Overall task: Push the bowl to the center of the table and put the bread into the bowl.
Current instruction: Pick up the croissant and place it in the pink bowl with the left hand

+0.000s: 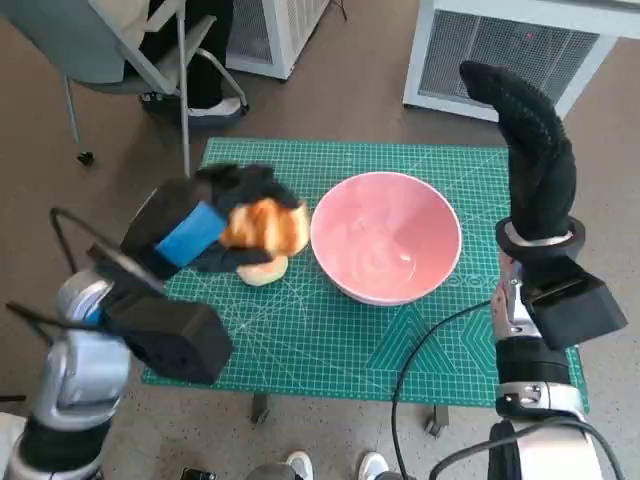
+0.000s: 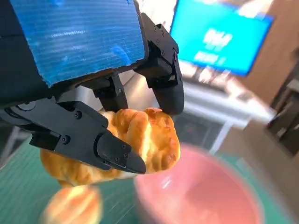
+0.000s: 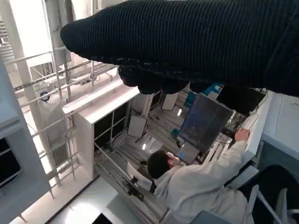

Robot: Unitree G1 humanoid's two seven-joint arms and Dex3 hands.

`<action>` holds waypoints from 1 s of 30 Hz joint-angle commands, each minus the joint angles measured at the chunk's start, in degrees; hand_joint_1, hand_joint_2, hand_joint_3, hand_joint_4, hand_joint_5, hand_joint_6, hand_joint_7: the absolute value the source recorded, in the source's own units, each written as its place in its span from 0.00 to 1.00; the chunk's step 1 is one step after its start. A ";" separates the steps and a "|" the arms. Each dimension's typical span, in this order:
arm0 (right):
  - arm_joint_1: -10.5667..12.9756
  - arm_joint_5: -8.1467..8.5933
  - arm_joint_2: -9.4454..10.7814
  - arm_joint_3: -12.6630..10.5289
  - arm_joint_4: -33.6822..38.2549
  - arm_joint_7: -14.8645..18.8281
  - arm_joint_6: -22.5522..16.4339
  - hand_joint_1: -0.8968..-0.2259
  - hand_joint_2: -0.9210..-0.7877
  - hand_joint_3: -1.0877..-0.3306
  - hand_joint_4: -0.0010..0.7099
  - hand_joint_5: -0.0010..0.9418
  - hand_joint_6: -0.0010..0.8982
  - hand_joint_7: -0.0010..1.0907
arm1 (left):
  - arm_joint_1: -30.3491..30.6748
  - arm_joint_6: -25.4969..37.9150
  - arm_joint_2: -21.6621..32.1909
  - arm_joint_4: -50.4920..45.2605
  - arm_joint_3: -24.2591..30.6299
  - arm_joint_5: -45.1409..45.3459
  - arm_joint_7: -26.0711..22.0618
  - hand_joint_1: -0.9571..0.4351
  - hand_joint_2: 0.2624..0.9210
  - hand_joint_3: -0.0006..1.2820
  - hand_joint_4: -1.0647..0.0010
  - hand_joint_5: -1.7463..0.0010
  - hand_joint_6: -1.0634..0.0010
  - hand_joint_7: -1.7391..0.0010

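- Left hand (image 1: 205, 232), black with blue tape on its back: grips a golden-brown crusty bread roll (image 1: 266, 226). In the left wrist view the black fingers (image 2: 164, 81) clamp the roll (image 2: 145, 140) from both sides.
- Held roll is lifted off the mat, just left of the bowl rim, not over the bowl opening.
- Second pale round bread piece (image 1: 263, 270) lies on the mat under the held roll; blurred in the left wrist view (image 2: 72, 205).
- Pink round bowl (image 1: 386, 237): upright, nothing in it, sits on the green gridded cutting mat (image 1: 330, 340), roughly mid-mat, slightly right of centre. Bowl rim close to the held roll; can't tell if they touch.
- Right hand (image 1: 530, 135) in black knitted glove: raised above the right edge of the mat, fingers extended and pointing away from the robot, holding nothing, clear of the bowl.
- Right wrist view: glove (image 3: 196, 42) fills the top; below it a person in a white top (image 3: 196, 186) at a desk with a monitor.
- Head view, beyond the table: grey chair (image 1: 120, 50) and a person's legs, plus a white slatted unit (image 1: 510, 50).
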 commanded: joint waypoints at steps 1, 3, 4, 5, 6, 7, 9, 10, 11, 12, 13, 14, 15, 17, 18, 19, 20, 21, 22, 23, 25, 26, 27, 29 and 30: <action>1.63 -0.05 -0.12 -0.16 0.16 0.05 0.40 0.40 0.00 0.41 0.43 0.00 0.07 0.54 | -4.89 -2.91 -3.43 5.95 -2.99 0.62 2.70 0.69 0.94 0.00 0.14 0.50 0.32 0.36; 1.64 -0.04 -0.19 -0.24 0.23 0.02 0.36 0.41 0.00 0.41 0.42 0.00 0.07 0.54 | -6.92 -4.79 -4.75 9.15 -4.22 1.05 4.01 0.69 0.94 0.00 0.14 0.51 0.32 0.36; 1.61 -0.02 -0.23 -0.29 0.30 0.00 0.35 0.41 0.00 0.41 0.42 0.00 0.07 0.54 | -7.86 -5.70 -5.31 10.67 -4.78 1.29 4.62 0.69 0.95 0.00 0.15 0.50 0.33 0.35; 1.63 -0.02 -0.28 -0.34 0.31 -0.02 0.34 0.41 0.00 0.41 0.42 0.00 0.07 0.54 | -9.09 -6.69 -6.04 12.61 -5.50 1.60 5.31 0.69 0.95 0.00 0.15 0.50 0.33 0.35; 1.63 -0.03 -0.30 -0.37 0.34 -0.04 0.33 0.41 0.00 0.41 0.42 0.00 0.07 0.54 | -9.95 -7.50 -6.51 14.07 -5.97 1.79 5.83 0.69 0.95 0.00 0.15 0.50 0.34 0.35; 1.68 -0.08 -0.32 -0.40 0.30 -0.11 0.30 0.41 0.00 0.41 0.42 0.00 0.07 0.54 | -11.10 -8.24 -7.17 15.91 -6.57 2.03 6.32 0.69 0.95 0.00 0.15 0.50 0.34 0.34; 1.76 -0.19 -0.37 -0.46 0.21 -0.23 0.27 0.42 0.00 0.40 0.42 0.00 0.06 0.54 | -13.33 -9.45 -8.51 19.39 -7.63 2.43 7.03 0.69 0.96 0.01 0.18 0.48 0.36 0.33; 1.78 -0.24 -0.39 -0.48 0.18 -0.29 0.26 0.42 0.00 0.40 0.42 0.00 0.06 0.54 | -14.37 -9.96 -9.12 20.97 -8.09 2.58 7.30 0.69 0.97 0.01 0.18 0.48 0.36 0.33; 1.85 -0.31 -0.44 -0.52 0.11 -0.37 0.28 0.42 0.00 0.40 0.42 0.00 0.06 0.54 | -15.66 -10.55 -9.95 22.98 -8.65 2.62 7.54 0.69 0.97 0.01 0.19 0.48 0.36 0.32; 1.88 -0.37 -0.46 -0.55 0.07 -0.42 0.30 0.42 0.00 0.40 0.42 0.00 0.06 0.54 | -16.55 -11.05 -10.50 24.44 -9.01 2.62 7.74 0.69 0.98 0.01 0.20 0.47 0.37 0.32; 1.94 -0.45 -0.51 -0.59 -0.01 -0.50 0.33 0.41 0.00 0.40 0.42 0.00 0.06 0.54 | -17.65 -11.59 -11.25 26.37 -9.48 2.69 8.04 0.69 0.98 0.01 0.21 0.47 0.38 0.32; 1.97 -0.52 -0.53 -0.60 -0.05 -0.57 0.36 0.41 0.00 0.40 0.42 0.00 0.06 0.54 | -18.45 -12.08 -11.75 27.83 -9.78 2.73 8.28 0.69 0.99 0.01 0.22 0.46 0.39 0.31; 2.09 -0.59 -0.60 -0.64 -0.24 -0.68 0.43 0.41 0.00 0.40 0.42 0.00 0.06 0.54 | -19.68 -12.55 -12.60 29.94 -10.40 3.01 8.68 0.69 0.99 0.01 0.22 0.45 0.39 0.31; 2.27 -0.70 -0.69 -0.68 -0.60 -0.88 0.57 0.41 0.00 0.40 0.41 0.00 0.06 0.54 | -21.60 -13.51 -13.88 33.44 -11.32 3.31 9.32 0.69 0.99 0.01 0.23 0.45 0.40 0.31; 2.34 -0.75 -0.71 -0.68 -0.77 -0.96 0.63 0.40 0.00 0.40 0.41 0.00 0.06 0.54 | -22.32 -14.02 -14.35 34.87 -11.61 3.38 9.58 0.69 1.00 0.01 0.24 0.44 0.40 0.30; 2.48 -0.82 -0.74 -0.70 -0.99 -1.09 0.70 0.40 0.00 0.40 0.41 0.00 0.06 0.54 | -23.16 -14.67 -14.96 36.69 -11.95 3.38 9.89 0.69 1.00 0.01 0.24 0.44 0.41 0.30; 2.56 -0.89 -0.75 -0.70 -1.13 -1.20 0.76 0.40 0.00 0.40 0.41 0.00 0.06 0.54 | -23.79 -15.25 -15.36 38.09 -12.17 3.37 10.15 0.69 1.00 0.01 0.24 0.43 0.41 0.31; 2.76 -0.93 -0.81 -0.74 -1.39 -1.30 0.82 0.39 0.00 0.40 0.42 0.00 0.06 0.54 | -24.73 -15.83 -16.03 40.17 -12.62 3.51 10.48 0.69 1.00 0.01 0.24 0.43 0.41 0.31; 3.00 -0.92 -0.88 -0.79 -1.69 -1.38 0.87 0.39 0.00 0.40 0.42 0.00 0.06 0.54 | -25.73 -16.39 -16.78 42.41 -13.16 3.73 10.77 0.69 1.00 0.01 0.24 0.43 0.41 0.31; 3.14 -0.92 -0.92 -0.81 -1.89 -1.45 0.93 0.38 0.00 0.40 0.42 0.00 0.06 0.54 | -26.44 -16.88 -17.25 44.01 -13.50 3.87 11.00 0.69 1.00 0.02 0.24 0.43 0.41 0.31; 3.41 -0.85 -1.01 -0.84 -2.21 -1.50 1.03 0.37 0.00 0.40 0.42 0.00 0.06 0.54 | -27.61 -17.81 -18.00 46.80 -13.99 4.04 11.32 0.69 1.00 0.02 0.25 0.42 0.41 0.31; 3.52 -0.80 -1.05 -0.86 -2.32 -1.50 1.06 0.37 0.00 0.40 0.42 0.00 0.06 0.54 | -28.10 -18.23 -18.31 48.00 -14.17 4.09 11.44 0.69 1.00 0.02 0.26 0.41 0.42 0.31; 3.68 -0.74 -1.11 -0.90 -2.51 -1.50 1.09 0.37 0.00 0.40 0.42 0.00 0.06 0.54 | -28.72 -18.64 -18.72 49.55 -14.50 4.30 11.64 0.69 1.00 0.02 0.26 0.40 0.42 0.32; 3.96 -0.67 -1.17 -0.96 -2.93 -1.56 1.19 0.37 0.00 0.40 0.42 0.00 0.06 0.54 | -29.79 -19.29 -19.43 52.34 -15.17 4.83 11.99 0.69 1.00 0.02 0.28 0.37 0.41 0.34; 4.01 -0.68 -1.18 -0.97 -3.04 -1.59 1.24 0.37 0.00 0.40 0.42 0.00 0.06 0.54 | -30.12 -19.60 -19.59 53.21 -15.30 4.96 12.13 0.69 1.00 0.03 0.28 0.36 0.41 0.34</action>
